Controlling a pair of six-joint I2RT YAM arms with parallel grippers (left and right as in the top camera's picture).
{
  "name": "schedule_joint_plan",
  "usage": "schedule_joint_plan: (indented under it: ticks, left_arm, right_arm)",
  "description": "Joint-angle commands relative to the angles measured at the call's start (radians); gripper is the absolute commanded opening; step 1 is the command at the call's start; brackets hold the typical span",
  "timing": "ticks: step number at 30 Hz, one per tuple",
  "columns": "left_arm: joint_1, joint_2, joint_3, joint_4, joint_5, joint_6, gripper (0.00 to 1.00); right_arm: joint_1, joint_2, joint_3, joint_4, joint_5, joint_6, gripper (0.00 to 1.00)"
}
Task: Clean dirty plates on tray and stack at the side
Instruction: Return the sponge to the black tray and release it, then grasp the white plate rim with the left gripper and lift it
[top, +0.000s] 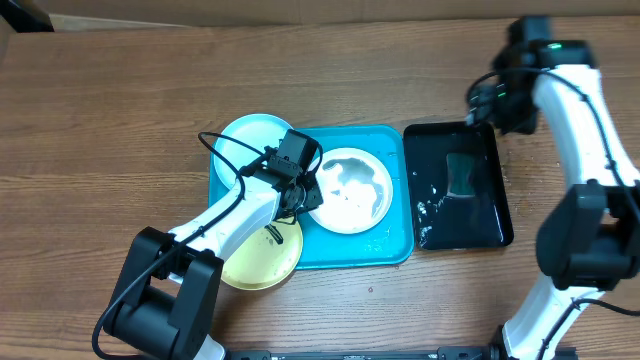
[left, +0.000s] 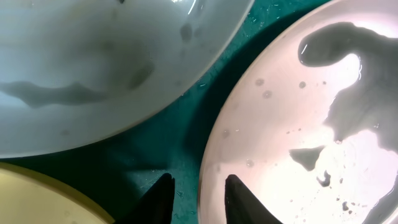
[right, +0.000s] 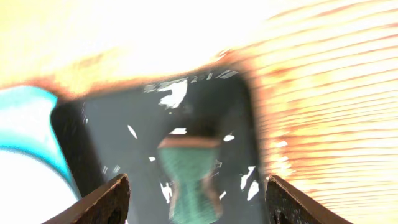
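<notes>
Since the left gripper (left: 200, 198) stands narrowly parted astride the wet white plate (left: 273, 106) rim, closing could skid it.

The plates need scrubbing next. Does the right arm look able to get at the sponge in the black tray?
Likely yes: the right fingers stand apart above the black tray, and the sponge lies uncovered below them, nothing across it.

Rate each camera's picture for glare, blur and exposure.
Overhead: evenly lit and sharp except for the motion-blurred right gripper, with small glints on the black tray. Left wrist: very close and soft, strong glare whitening the white plate. Right wrist: motion-blurred, the wooden table blown out toward the top, the sponge smeared.
</notes>
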Motion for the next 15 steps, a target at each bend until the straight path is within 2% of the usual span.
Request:
schedule_joint_plan:
  ticks: [1,2,8,12,15]
  left_arm:
    - [-0.003,0.024,-0.014,0.005,-0.006,0.008,0.27]
    - [-0.003,0.03,-0.014,0.008,-0.006,0.008,0.27]
    - [-0.003,0.064,-0.014,0.039,0.012,0.008,0.25]
    - [0.001,0.064,-0.005,0.054,0.069,0.01,0.04]
    - [0.016,0.063,0.044,0.047,0.115,0.056,0.04]
  right_arm:
    - [-0.092,-0.018,0.015,-0.011,0.026,0.031,0.79]
    - [-0.118,-0.018,0.012,-0.019,0.026,0.03,1.0]
    - [-0.233,-0.018,0.01,-0.02,0.026,0.03,1.0]
    - [-0.279,-0.018,0.01,-0.018,0.026,0.03,1.0]
    - [-0.286,-0.018,0.01,-0.018,0.027,0.03,1.0]
